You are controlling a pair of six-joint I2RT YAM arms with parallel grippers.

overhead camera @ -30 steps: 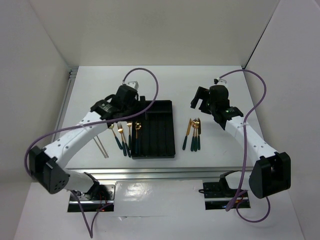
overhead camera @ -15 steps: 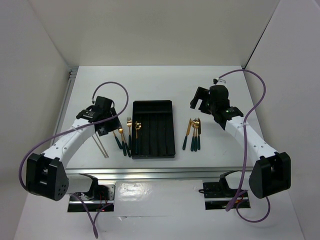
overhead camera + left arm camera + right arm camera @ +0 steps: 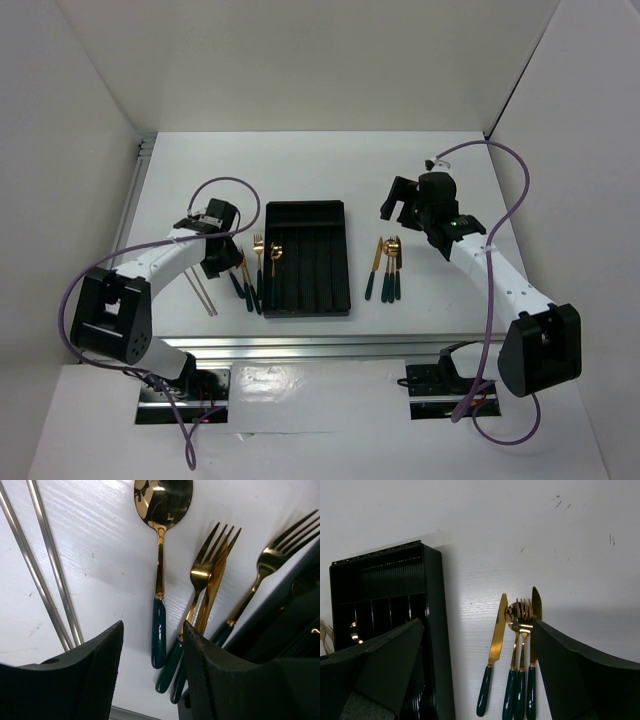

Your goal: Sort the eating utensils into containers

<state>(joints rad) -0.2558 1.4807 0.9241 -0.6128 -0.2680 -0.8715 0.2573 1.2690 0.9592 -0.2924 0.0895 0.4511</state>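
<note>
The left arm's fingers (image 3: 97, 675) stand partly open and empty over the handle end of a spoon (image 3: 160, 580). It lies flat on the table (image 3: 100, 555) left of the tray (image 3: 305, 204), between the chopsticks (image 3: 55, 565) and a fork (image 3: 200, 585). A finger might snag that fork (it lies just beside), or the slim handle may slip. The spoon's long axis runs near-to-far, bowl far. The right arm's fingers (image 3: 390, 665) gape wide, empty.

Gold heads gleam above dark green handles on the spoon (image 3: 160, 575) and a fork (image 3: 201, 575) ahead of the matte black left claw (image 3: 152, 670), with silvery-pale chopsticks (image 3: 47, 580) to its left. The white tabletop (image 3: 100, 540) shows faint grain. Left of the black right claw (image 3: 477, 675), the ribbed tray (image 3: 439, 630) is black. Purple cables (image 3: 515, 200) loop over white-and-black arms (image 3: 490, 265).
</note>
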